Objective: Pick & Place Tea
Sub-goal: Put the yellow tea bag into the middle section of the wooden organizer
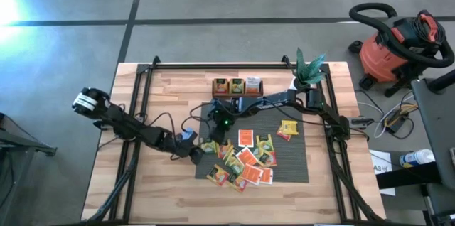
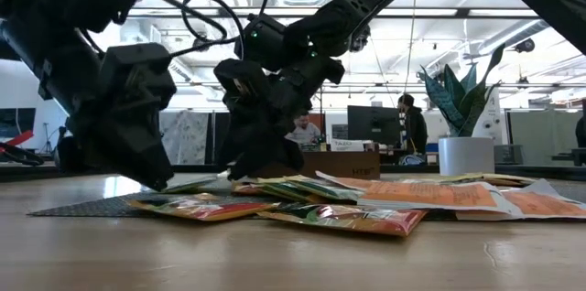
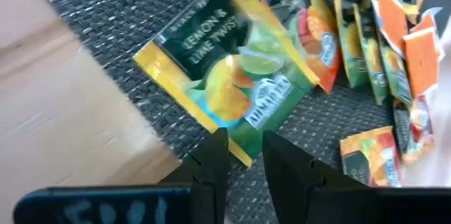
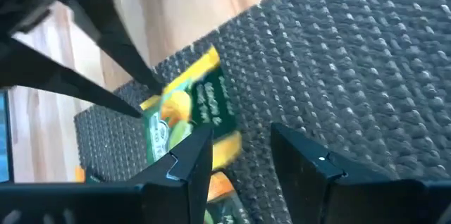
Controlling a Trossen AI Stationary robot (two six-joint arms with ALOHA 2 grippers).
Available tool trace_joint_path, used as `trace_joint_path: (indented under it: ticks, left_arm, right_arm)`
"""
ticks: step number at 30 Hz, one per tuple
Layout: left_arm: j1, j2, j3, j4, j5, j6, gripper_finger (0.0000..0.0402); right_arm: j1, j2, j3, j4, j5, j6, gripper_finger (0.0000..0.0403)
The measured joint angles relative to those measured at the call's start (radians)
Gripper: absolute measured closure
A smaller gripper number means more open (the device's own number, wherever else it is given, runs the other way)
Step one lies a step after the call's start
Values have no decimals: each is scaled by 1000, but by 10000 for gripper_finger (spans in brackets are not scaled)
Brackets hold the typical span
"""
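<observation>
Wood planks of the table [image 1: 142,183] fill the foreground of the low view, carrying a grey ribbed mat [image 1: 298,162] at the middle. Off the table, on the floor to the right, stands a red shop vacuum [image 1: 398,48]. A potted plant [image 1: 309,70] sits at the far right corner of the table. A long dark tray [image 1: 237,86] lies along the mat's far edge with a few sachets in it.

Most of the tea [image 1: 245,165] lies in a loose, overlapping heap on the near half of the mat. One yellow sachet [image 1: 287,129] sits apart, toward the mat's right side.

Both arms meet at the mat's left edge. The left gripper [image 3: 243,150] is low over the corner of a yellow-green lemon-and-lime sachet [image 3: 232,83], which lies on the mat near that edge. Whether it clamps that corner or merely straddles it, I cannot tell. The right gripper [image 4: 239,139] hangs just beside the same sachet [image 4: 187,108], its jaws apart with bare mat showing between them, holding nothing.
</observation>
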Motion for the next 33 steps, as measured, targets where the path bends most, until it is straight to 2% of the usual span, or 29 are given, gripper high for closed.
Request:
trace_joint_path:
  ticks: [9,17,25,33]
  left_arm:
    - [28,47,2,58,-19,7,317]
    - [34,54,2,66,-21,6,317]
    - [34,55,1,77,-39,3,317]
    - [34,55,0,86,-45,6,317]
  right_arm:
    - [4,2,0,3,-4,0,261]
    - [4,-1,2,-107,-4,3,261]
    - [9,0,1,-40,-28,17,262]
    - [30,1,1,-24,-31,26,285]
